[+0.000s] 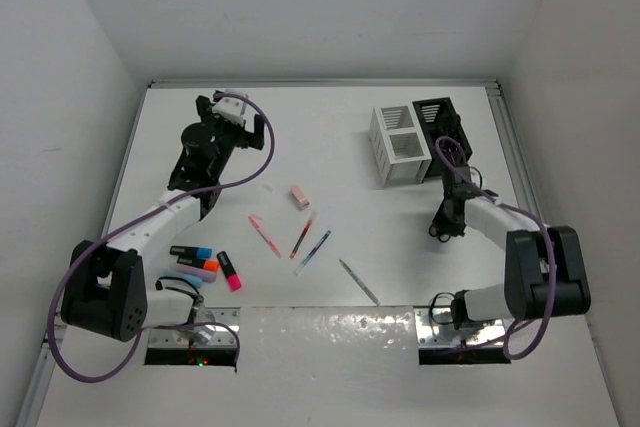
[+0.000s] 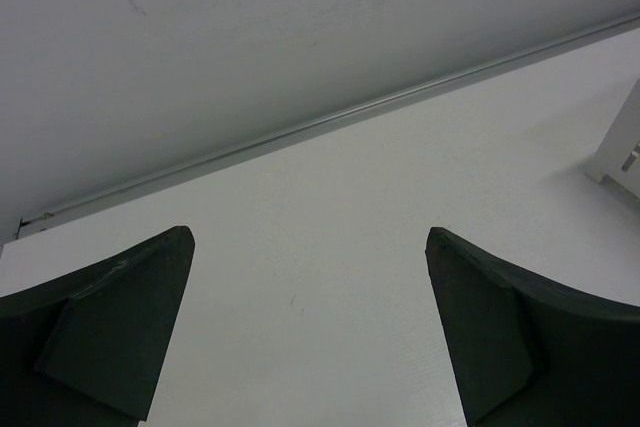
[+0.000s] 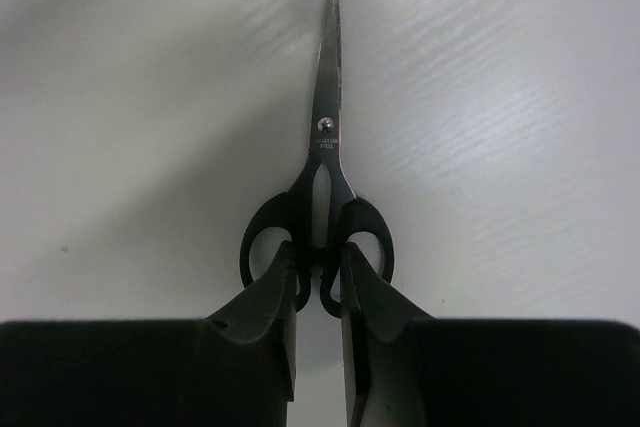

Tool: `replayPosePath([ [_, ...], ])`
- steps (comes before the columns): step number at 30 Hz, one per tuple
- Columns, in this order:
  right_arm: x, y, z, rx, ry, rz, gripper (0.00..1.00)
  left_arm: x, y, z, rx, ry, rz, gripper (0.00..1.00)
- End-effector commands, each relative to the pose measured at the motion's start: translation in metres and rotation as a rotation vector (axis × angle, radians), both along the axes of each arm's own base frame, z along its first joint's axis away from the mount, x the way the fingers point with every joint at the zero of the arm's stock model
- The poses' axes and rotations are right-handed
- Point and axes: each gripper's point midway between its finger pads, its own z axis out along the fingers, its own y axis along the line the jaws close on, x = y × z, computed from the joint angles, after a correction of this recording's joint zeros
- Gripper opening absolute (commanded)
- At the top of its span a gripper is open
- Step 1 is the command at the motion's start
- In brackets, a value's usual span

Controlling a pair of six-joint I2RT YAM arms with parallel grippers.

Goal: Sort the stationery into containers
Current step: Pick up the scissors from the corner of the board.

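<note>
The right claw [image 3: 318, 282] is pinching the scissors [image 3: 325, 137] narrowly at their handles, flat on the tabletop [image 3: 520, 147]. The left claw [image 2: 305, 327] is standing wide. Before lifting, I think the grip is needing to be firm and centred.

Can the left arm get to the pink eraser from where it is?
Probably yes. The left claw is open and holds nothing, and only bare table lies between it and the pink eraser.
</note>
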Motion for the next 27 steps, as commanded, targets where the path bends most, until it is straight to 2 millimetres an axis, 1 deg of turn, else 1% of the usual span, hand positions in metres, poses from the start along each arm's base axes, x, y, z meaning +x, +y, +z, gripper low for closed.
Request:
replayPosePath([
  [1,-0.005,0.009,0.007,0.05,-0.059,-0.019,0.0,0.0,0.004,0.021,-0.006,-0.067,0.001,1.0],
  [2,0.001,0.009,0.016,0.062,-0.118,-0.034,0.0,0.001,0.003,0.02,-0.007,-0.065,-0.008,1.0],
  [5,0.0,0.01,0.017,0.107,-0.175,-0.091,0.0,0.001,-0.001,0.02,-0.007,-0.062,-0.025,1.0],
  [8,0.003,0.015,0.025,0.175,-0.223,-0.118,0.0,0.002,-0.004,0.021,-0.011,-0.059,-0.04,1.0],
  [9,0.006,0.017,0.031,0.194,-0.243,-0.131,0.0,0.002,-0.004,0.022,-0.012,-0.059,-0.042,1.0],
  [11,0.005,0.02,0.037,0.223,-0.253,-0.144,0.0,0.002,-0.006,0.02,-0.012,-0.052,-0.053,1.0],
  [12,0.009,0.021,0.045,0.245,-0.285,-0.164,0.0,0.002,-0.007,0.019,-0.015,-0.05,-0.056,1.0],
  [14,0.009,0.027,0.053,0.288,-0.304,-0.181,0.0,0.002,-0.008,0.019,-0.018,-0.046,-0.059,1.0],
  [15,0.013,0.029,0.064,0.318,-0.346,-0.207,0.0,0.001,-0.009,0.019,-0.02,-0.045,-0.062,1.0],
  [16,0.014,0.024,0.07,0.344,-0.364,-0.249,0.0,0.001,-0.009,0.017,-0.017,-0.04,-0.061,1.0],
  [17,0.016,0.025,0.077,0.377,-0.383,-0.289,0.0,0.001,-0.008,0.017,-0.017,-0.038,-0.061,1.0],
  [18,0.019,0.026,0.091,0.406,-0.423,-0.303,0.0,0.0,-0.008,0.017,-0.015,-0.037,-0.061,0.99],
  [19,0.022,0.03,0.099,0.438,-0.44,-0.309,0.0,0.001,-0.008,0.016,-0.016,-0.034,-0.061,0.99],
  [20,0.028,0.032,0.113,0.469,-0.471,-0.333,0.0,0.0,-0.009,0.016,-0.015,-0.034,-0.064,0.99],
  [21,0.029,0.032,0.121,0.48,-0.487,-0.345,0.0,0.0,-0.009,0.016,-0.016,-0.034,-0.064,0.99],
  [22,0.035,0.036,0.139,0.521,-0.519,-0.346,0.0,0.0,-0.009,0.016,-0.016,-0.034,-0.064,0.99],
  [24,0.039,0.039,0.154,0.555,-0.549,-0.361,0.0,-0.001,-0.01,0.016,-0.016,-0.035,-0.067,0.99],
  [25,0.043,0.04,0.165,0.588,-0.58,-0.381,0.0,-0.001,-0.011,0.016,-0.017,-0.037,-0.07,0.99],
  [27,0.053,0.047,0.19,0.659,-0.645,-0.364,0.0,-0.002,-0.011,0.018,-0.019,-0.039,-0.07,0.99],
])
